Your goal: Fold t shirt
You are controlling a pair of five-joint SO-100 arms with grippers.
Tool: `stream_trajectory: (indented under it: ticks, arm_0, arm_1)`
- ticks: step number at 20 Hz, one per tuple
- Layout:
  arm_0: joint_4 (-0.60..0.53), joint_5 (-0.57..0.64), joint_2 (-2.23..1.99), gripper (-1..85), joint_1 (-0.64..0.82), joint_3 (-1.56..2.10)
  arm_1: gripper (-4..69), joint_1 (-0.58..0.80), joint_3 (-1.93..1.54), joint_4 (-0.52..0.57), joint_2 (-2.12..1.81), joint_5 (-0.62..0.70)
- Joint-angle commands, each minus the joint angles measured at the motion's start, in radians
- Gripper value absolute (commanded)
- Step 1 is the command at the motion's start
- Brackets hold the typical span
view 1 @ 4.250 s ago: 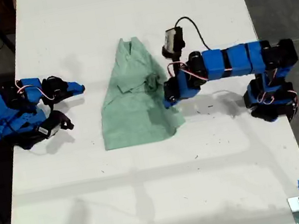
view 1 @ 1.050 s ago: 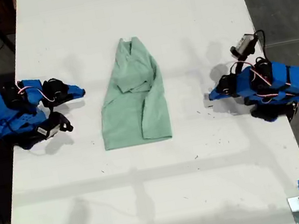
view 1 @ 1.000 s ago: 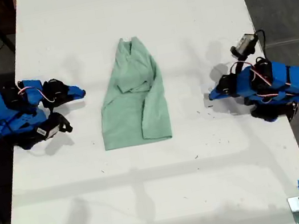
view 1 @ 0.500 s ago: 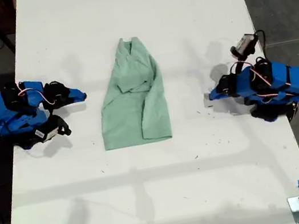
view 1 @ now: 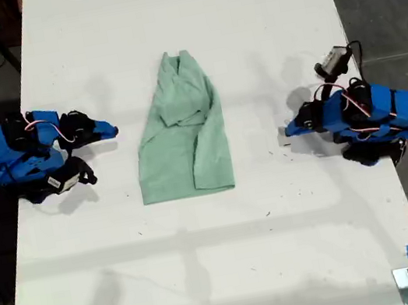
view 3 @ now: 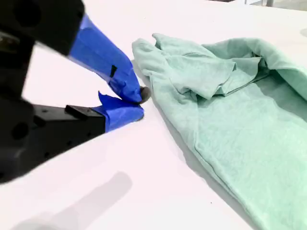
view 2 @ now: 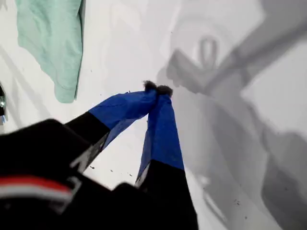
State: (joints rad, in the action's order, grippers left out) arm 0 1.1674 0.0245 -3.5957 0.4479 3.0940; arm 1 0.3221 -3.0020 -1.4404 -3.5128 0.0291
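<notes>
1. Start from the layout: pale mint t shirt (view 1: 181, 137) flat on the white table (view 1: 210, 278), roughly midway between the two arms, collar end toward the exterior view's top, hem toward its bottom. The edge on the exterior view's right looks already turned in over the body; the edge on the exterior view's left looks turned in too.
2. Note my first gripper (view 2: 157, 89): jaws closed tip to tip, nothing between them, low over bare table and well apart from the cloth, on the exterior view's right. No role in this step, so best left parked clear of the shirt.
3. Note my second gripper (view 3: 140, 103): jaws pinched together and empty, just beside the shirt's near edge, close to the collar end but not touching it.
4. Judged step: fold the exterior view's left side across, using my second gripper.
5. Open the jaws before closing in; pressing in shut would likely only push the cloth into a ridge.
6. Slide the lower jaw under the edge and pinch the folded layers together, somewhere around mid-length rather than at the narrow collar, so the flap lifts evenly.
7. Lift only enough to clear the body, carry across toward the exterior view's right, and lay down with the edges roughly matched.
8. Release before pulling away, to avoid dragging the soft, wrinkled fabric out of line.
</notes>
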Motion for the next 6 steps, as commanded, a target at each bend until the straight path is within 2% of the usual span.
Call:
stream_trajectory:
  ticks: [1,6]
  arm_0:
    - [-0.006,0.002,-0.006,-0.1,0.003,-0.031]
    - [-0.005,0.002,-0.006,-0.1,0.008,-0.031]
  arm_1:
    - [-0.8,0.012,0.005,0.002,0.005,0.0]
    - [-0.8,0.012,0.005,0.0,0.005,0.0]
